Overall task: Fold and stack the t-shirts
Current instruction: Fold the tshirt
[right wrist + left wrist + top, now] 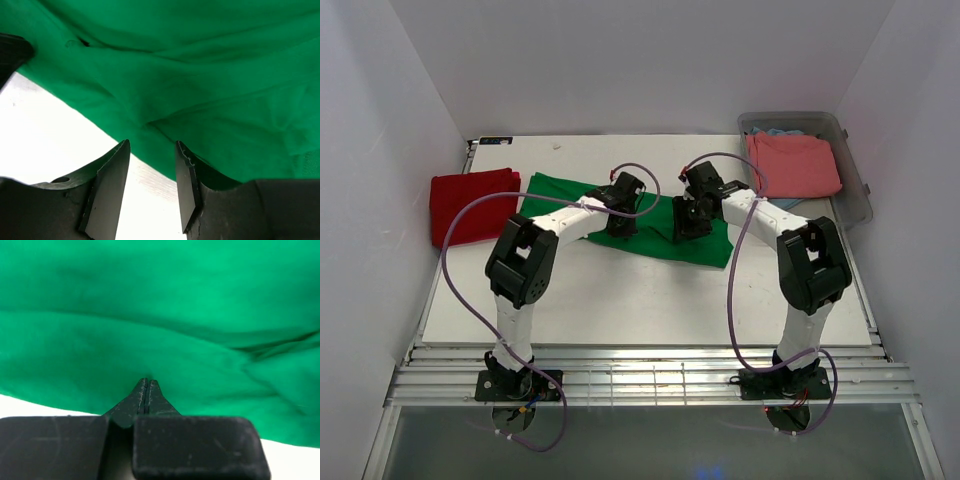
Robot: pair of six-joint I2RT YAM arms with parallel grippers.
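A bright green t-shirt [560, 195] lies spread across the middle of the white table [650, 300], and fills the left wrist view [160, 315] and the right wrist view [200, 75]. My left gripper [620, 226] is shut, its tips [146, 383] down on the shirt near its near edge; no cloth shows between them. My right gripper [691, 226] is open over the shirt's near edge [151, 145], with the hem lying between its fingertips [122, 150]. A deep red t-shirt [470, 205] lies folded at the table's left edge. A salmon-pink t-shirt [792, 165] lies on a light blue one [782, 132].
The grey plastic bin [855, 185] stands at the back right, holding the pink and blue shirts. White walls close in the table on three sides. Purple cables loop from both arms. Bare table [45, 130] shows in front of the green shirt.
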